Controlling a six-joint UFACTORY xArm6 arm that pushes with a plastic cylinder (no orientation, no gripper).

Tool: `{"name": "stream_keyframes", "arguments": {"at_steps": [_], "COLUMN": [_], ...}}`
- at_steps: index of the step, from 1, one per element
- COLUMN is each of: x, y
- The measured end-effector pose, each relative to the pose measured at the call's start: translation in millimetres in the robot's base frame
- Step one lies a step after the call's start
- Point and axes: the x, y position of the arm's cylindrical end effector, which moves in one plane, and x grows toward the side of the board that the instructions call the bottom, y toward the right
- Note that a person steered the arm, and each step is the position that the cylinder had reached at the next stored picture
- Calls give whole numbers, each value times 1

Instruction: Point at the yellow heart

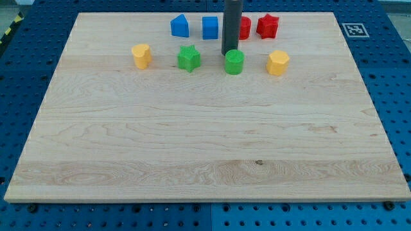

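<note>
The yellow heart [141,56] sits near the view's top left on the wooden board [205,141]. My tip [229,54] is far to its right, against the upper left edge of the green cylinder [234,63]. The green star [189,58] lies between my tip and the yellow heart. The dark rod comes straight down from the view's top and hides part of a red block [245,27] behind it.
A second yellow block [278,63], angular in shape, lies right of the green cylinder. Along the top stand a blue house-shaped block [180,26], a blue cube [210,27] and a red star [268,26]. A tag marker [352,29] sits at the board's top right corner.
</note>
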Motion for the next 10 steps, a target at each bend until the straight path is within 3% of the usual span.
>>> {"name": "stream_keyframes", "arguments": {"at_steps": [1,5,7,9,10], "x": [0,-5,-5,36,97], "y": [3,135,152,217,205]}}
